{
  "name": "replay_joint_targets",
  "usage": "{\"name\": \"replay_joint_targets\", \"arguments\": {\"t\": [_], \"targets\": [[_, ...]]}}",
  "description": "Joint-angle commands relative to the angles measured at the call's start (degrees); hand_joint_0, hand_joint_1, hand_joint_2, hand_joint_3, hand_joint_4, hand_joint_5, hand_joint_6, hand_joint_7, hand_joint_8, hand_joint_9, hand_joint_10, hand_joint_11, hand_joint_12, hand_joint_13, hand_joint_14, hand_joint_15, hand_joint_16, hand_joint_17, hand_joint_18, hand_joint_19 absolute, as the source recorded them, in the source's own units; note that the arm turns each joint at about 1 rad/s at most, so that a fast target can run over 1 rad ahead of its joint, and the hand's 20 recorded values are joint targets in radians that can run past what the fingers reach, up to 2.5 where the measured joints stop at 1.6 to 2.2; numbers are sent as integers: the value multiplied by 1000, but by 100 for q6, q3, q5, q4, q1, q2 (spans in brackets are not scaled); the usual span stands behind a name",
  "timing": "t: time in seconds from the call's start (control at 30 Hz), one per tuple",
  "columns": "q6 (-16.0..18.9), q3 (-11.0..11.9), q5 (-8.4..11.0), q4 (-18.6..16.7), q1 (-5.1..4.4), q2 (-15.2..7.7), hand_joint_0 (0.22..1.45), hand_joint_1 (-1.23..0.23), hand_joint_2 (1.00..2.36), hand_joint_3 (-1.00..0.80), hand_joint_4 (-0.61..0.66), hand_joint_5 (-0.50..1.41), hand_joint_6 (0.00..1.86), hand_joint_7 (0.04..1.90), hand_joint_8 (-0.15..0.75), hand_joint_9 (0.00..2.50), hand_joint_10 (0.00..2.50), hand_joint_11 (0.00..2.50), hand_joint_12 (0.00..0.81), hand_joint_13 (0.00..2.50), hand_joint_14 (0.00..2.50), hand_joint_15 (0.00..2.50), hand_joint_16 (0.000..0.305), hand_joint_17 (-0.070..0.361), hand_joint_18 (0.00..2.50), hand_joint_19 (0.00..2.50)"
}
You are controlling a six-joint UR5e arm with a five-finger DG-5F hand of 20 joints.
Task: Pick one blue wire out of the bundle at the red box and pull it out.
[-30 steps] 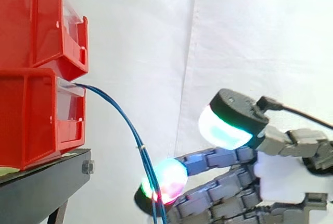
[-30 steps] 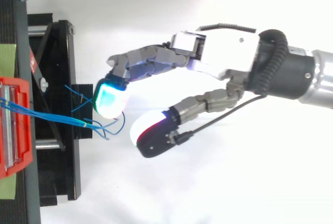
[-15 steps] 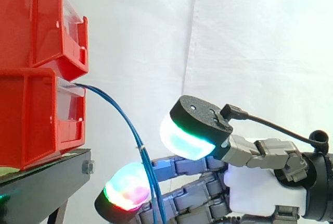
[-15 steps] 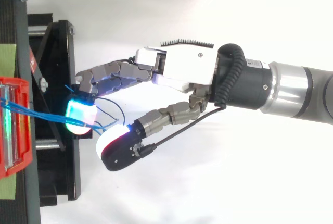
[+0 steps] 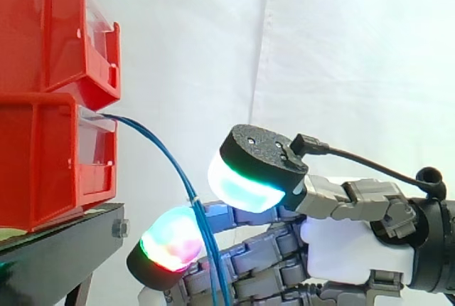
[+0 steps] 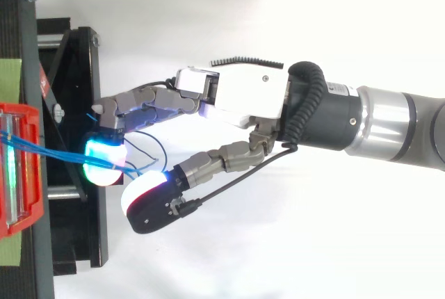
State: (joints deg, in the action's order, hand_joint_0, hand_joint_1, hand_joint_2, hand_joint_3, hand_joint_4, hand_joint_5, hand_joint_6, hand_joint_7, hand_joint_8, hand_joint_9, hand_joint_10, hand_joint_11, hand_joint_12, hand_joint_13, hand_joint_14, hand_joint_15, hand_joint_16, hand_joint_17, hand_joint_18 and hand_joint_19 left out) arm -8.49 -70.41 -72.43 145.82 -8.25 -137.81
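Wires [image 5: 190, 198], blue, hang from lower red bin [image 5: 50, 156].

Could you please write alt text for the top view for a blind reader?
Seen from above, the robot hand reaches in from the right, its glowing fingertips at a bundle of blue wires that runs from a red box at the left edge across a black stand. Thumb and fingers stand apart, pinching nothing yet.
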Motion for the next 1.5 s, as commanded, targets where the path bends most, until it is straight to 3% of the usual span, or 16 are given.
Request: {"name": "replay_joint_targets", "arguments": {"t": [0.0,1.1,1.47], "targets": [[-22,36,1,26,-1,0,542,-675,1010,-386,241,-113,503,1181,266,586,8,221,371,226,1,80,60,134,184,260],[-39,150,-25,87,61,8,582,-679,1018,-262,226,-92,501,1353,259,616,9,247,365,247,4,90,57,129,216,283],[-39,150,-34,149,104,8,578,-523,1017,-260,302,-83,503,1262,263,666,9,245,366,254,4,104,58,131,216,314]]}}
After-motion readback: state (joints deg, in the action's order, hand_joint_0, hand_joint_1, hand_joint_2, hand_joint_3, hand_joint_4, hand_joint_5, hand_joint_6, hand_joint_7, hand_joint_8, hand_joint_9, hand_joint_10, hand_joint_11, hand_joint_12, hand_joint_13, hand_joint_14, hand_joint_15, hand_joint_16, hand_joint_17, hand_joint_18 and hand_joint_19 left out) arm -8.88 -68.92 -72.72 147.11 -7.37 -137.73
